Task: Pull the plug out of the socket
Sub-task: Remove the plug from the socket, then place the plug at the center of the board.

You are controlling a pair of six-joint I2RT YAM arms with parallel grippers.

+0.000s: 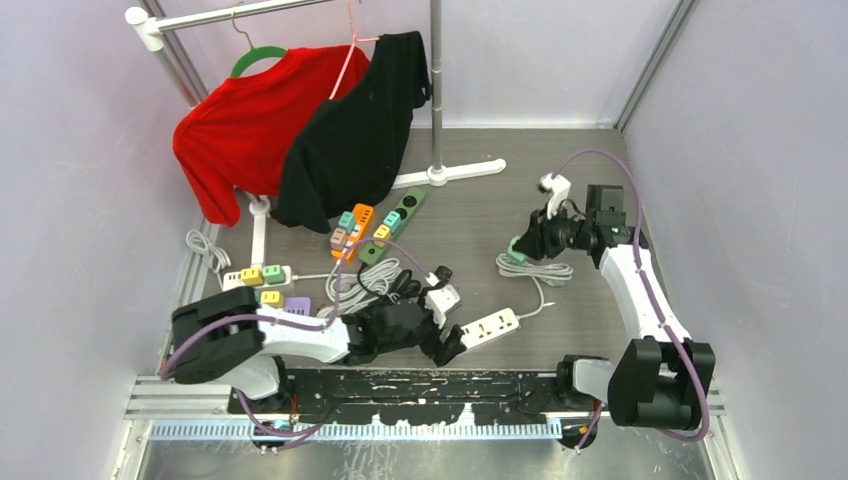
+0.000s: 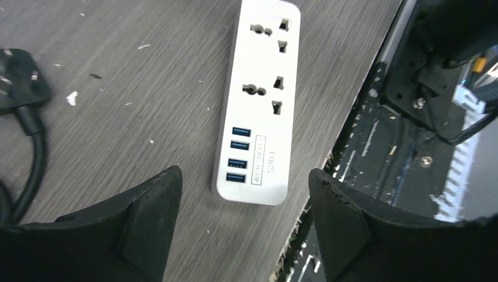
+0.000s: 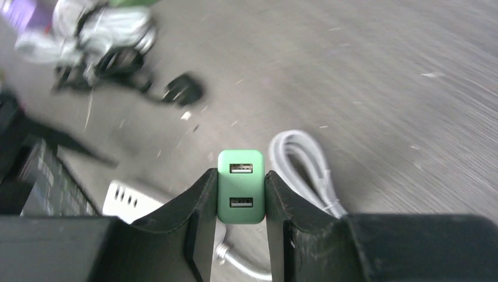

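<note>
One white cable coil (image 3: pixel 305 167) beside green plug (image 3: pixel 241 202) in right claw (image 3: pixel 239 177)

Boxed print (image 2: pixel 258 160) beside USB ports (image 2: pixel 239 154) on white power strip (image 2: pixel 261 76): too blurred, nothing readable.

Grey wood-grain table (image 1: pixel 480 220): white power strip (image 1: pixel 488 327) flat near front edge, coiled white cable (image 1: pixel 535 268) right of centre, cable tangle (image 1: pixel 375 282) mid-table, coloured adapters (image 1: pixel 352 232) just behind.
</note>
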